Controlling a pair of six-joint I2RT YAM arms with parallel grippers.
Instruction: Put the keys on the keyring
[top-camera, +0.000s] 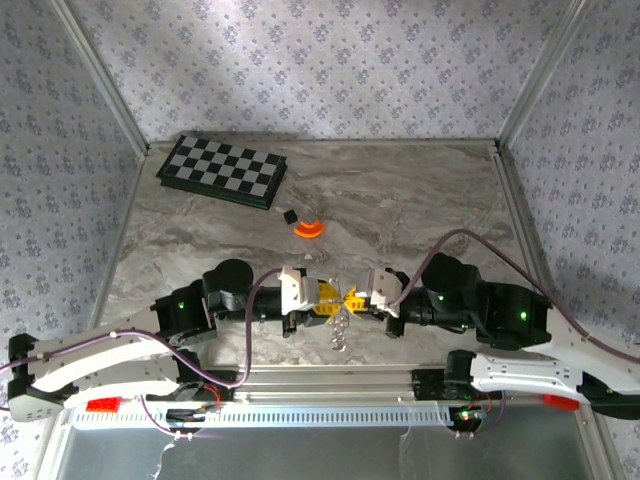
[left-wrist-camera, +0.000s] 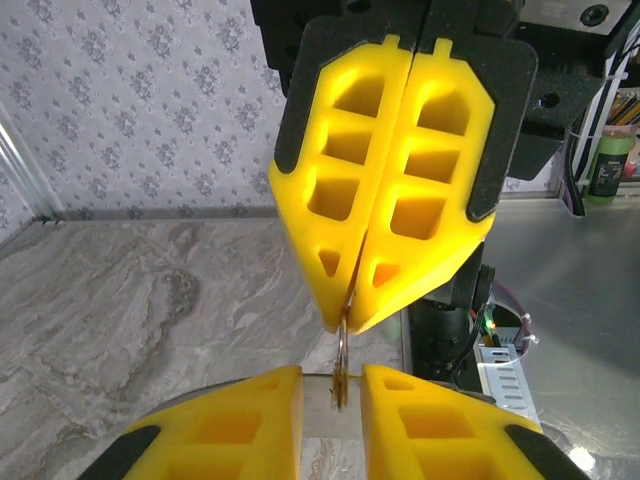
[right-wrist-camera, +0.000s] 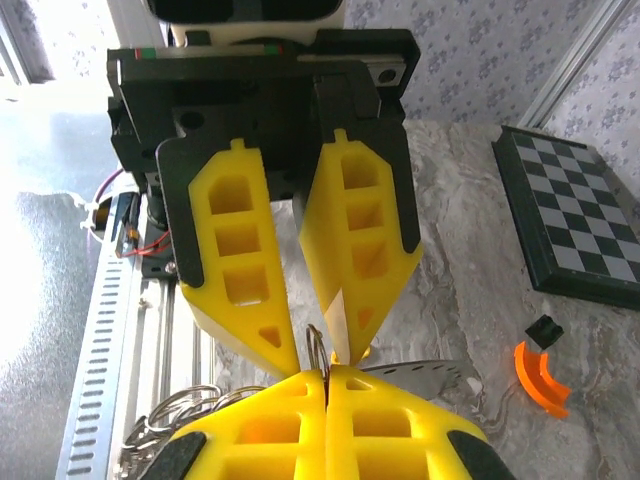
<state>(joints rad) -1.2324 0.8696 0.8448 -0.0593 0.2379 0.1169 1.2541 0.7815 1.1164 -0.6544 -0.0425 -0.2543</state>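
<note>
Keyring (top-camera: 340, 328) dangles over the marble table (top-camera: 420, 200) near its front edge, between two grippers meeting tip to tip. Right gripper (right-wrist-camera: 327, 380) is clamped fully closed on one ring; left gripper (left-wrist-camera: 332, 390) has its fingers slightly parted around that ring.

Counts two pincers, one left pincer (right-wrist-camera: 320, 357) and one right pincer (right-wrist-camera: 327, 385). On the tabletop (top-camera: 420, 190), tallies one checkered board (top-camera: 222, 170), one orange arc (top-camera: 309, 230), one small black cube (top-camera: 290, 215). Adds one keyring (top-camera: 340, 328), its silvery loops too bunched to number.
</note>
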